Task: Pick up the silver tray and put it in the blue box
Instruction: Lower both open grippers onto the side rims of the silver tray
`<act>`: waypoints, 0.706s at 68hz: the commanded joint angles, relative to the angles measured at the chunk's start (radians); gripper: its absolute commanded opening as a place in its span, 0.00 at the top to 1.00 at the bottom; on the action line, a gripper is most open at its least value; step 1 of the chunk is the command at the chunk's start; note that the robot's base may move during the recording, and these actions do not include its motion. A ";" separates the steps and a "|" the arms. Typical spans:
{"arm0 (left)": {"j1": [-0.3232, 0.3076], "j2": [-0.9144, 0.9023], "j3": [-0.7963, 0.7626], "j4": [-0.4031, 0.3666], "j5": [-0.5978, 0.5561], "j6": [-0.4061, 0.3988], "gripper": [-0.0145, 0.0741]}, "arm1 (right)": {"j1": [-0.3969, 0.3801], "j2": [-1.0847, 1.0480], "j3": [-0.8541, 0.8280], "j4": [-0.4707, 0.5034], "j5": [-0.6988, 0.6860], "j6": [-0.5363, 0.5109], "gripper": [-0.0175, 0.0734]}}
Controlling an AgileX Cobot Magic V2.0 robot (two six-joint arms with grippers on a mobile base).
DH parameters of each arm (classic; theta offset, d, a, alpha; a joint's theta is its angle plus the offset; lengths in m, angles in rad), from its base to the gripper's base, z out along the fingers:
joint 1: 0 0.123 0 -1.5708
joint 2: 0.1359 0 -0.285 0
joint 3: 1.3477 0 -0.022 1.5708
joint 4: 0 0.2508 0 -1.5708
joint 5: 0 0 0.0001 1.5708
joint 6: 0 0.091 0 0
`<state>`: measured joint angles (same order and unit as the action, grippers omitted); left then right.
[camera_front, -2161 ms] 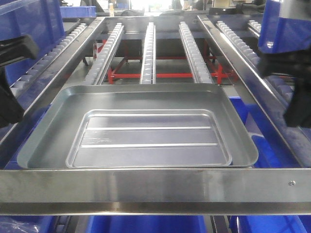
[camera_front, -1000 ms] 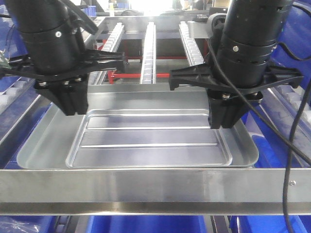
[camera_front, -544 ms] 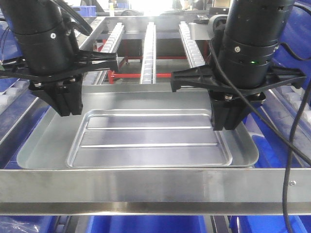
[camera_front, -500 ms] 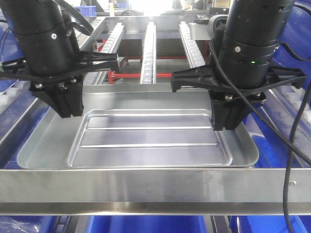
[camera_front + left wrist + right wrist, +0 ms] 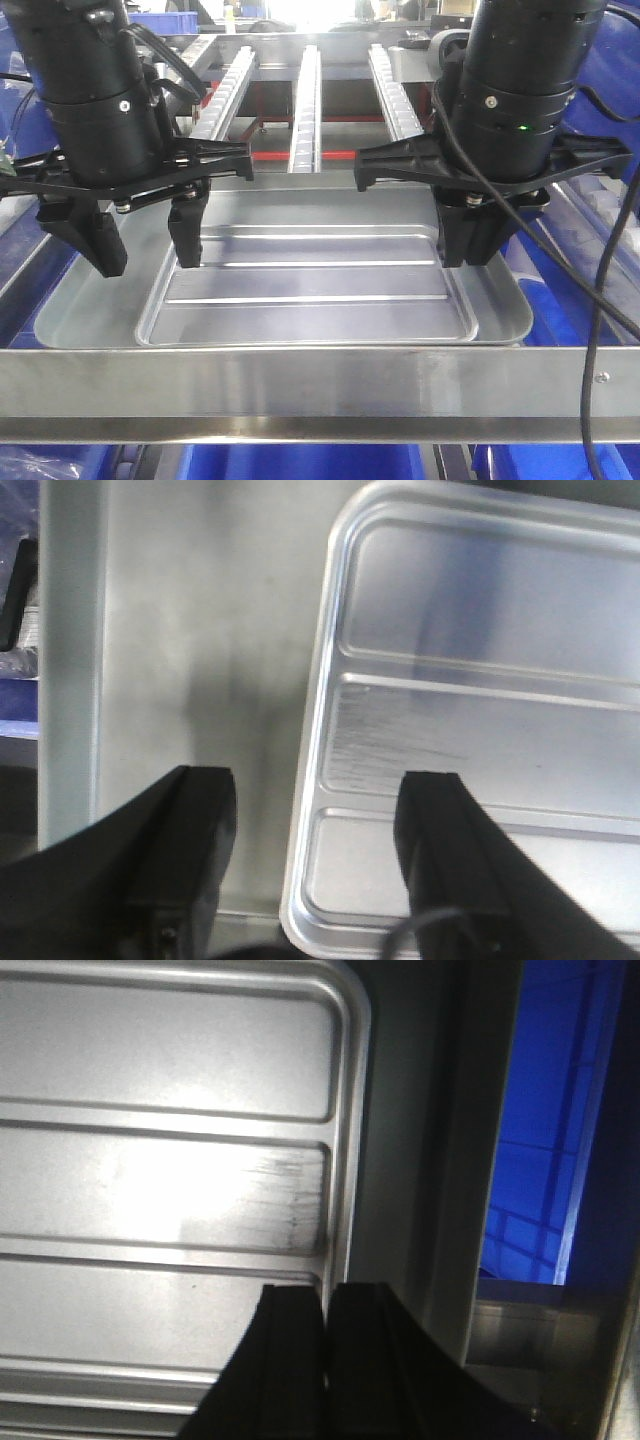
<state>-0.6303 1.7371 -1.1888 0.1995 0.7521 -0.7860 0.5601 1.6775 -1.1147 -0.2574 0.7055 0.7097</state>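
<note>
The silver tray lies flat on the rack just behind the front steel bar. My left gripper is open over the tray's left side. In the left wrist view its jaws straddle the left edge of the tray's sunken panel. My right gripper is shut and empty, hanging over the right edge of the sunken panel. It also shows in the right wrist view above the tray. Blue box plastic shows below, to the tray's right, and under the rack.
A flat steel frame bar crosses in front of the tray. Roller rails run away behind it over a red frame. Blue crates stand on the side conveyors. A black cable hangs from the right arm.
My left gripper has opened its jaws and dropped lower over the tray's left side. The right gripper stays shut in place. Both arms came in over the tray since the earliest frame.
</note>
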 commanded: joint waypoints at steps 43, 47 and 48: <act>0.015 -0.044 -0.030 0.096 -0.102 0.000 0.50 | -0.019 0.014 -0.034 -0.032 -0.106 -0.009 0.37; 0.015 -0.044 -0.030 0.094 -0.102 0.000 0.50 | -0.029 0.014 -0.034 -0.032 -0.101 -0.009 0.37; 0.015 -0.044 -0.030 0.092 -0.102 0.000 0.50 | -0.034 0.014 -0.034 -0.032 -0.101 -0.009 0.37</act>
<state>-0.6171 1.7371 -1.1888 0.2820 0.6787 -0.7860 0.5468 1.7337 -1.1147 -0.2636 0.6177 0.7066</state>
